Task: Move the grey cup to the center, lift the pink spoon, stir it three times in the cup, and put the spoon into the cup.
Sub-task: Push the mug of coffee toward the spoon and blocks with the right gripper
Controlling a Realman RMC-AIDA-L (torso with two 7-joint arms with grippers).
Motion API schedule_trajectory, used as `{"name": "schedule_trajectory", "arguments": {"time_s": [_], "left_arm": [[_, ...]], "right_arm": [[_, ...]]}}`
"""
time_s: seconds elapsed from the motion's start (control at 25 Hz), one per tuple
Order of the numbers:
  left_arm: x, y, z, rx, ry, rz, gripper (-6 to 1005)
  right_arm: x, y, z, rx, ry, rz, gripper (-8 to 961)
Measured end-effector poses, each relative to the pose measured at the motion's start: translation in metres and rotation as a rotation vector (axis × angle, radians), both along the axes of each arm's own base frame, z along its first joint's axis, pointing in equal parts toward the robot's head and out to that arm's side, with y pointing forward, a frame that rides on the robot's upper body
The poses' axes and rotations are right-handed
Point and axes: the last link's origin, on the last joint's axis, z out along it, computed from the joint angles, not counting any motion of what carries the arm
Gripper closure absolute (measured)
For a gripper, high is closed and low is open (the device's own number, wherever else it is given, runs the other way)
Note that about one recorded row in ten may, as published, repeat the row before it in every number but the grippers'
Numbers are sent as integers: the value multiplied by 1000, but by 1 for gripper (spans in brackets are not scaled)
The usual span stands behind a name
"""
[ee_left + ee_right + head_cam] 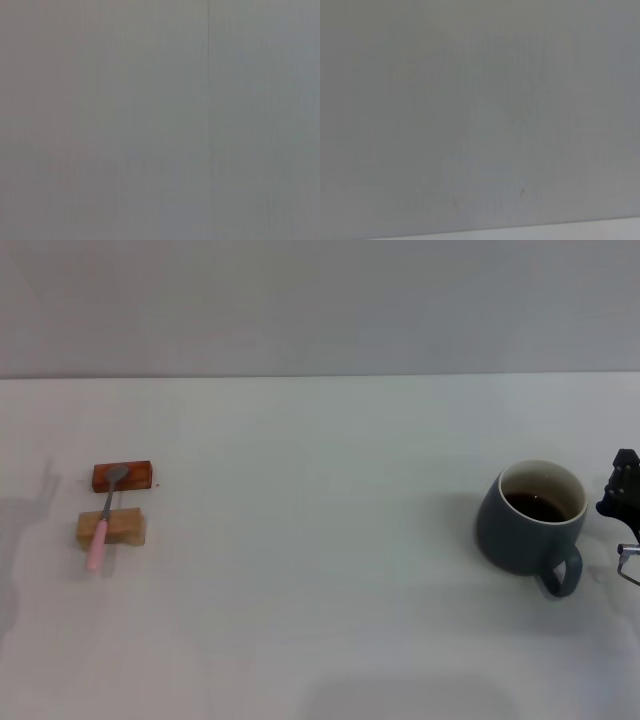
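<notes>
The grey cup (532, 524) stands upright on the right side of the white table, its handle turned toward the front right, with dark liquid inside. The pink spoon (102, 521) lies on the left side, resting across a tan wooden block (111, 528) with its metal bowl on a red-brown block (123, 476). My right gripper (624, 502) shows as a black part at the right edge, just right of the cup and apart from it. My left gripper is out of view; only its shadow falls at the far left. Both wrist views show only plain grey surface.
The white table (320, 570) reaches back to a grey wall. The two wooden blocks sit close together at the left.
</notes>
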Motion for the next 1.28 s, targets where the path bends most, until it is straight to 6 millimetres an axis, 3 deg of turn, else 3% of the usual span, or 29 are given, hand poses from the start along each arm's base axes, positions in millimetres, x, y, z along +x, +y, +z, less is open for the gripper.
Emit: {"name": "schedule_trajectory", "arguments": {"time_s": [0.72, 1.28], "left_arm": [[1, 1, 0, 2, 0, -4, 190], [2, 0, -1, -4, 1, -13, 196]], "right_arm": [[-14, 4, -18, -89, 3, 31, 953], [-52, 6, -50, -234, 15, 163, 953]]}}
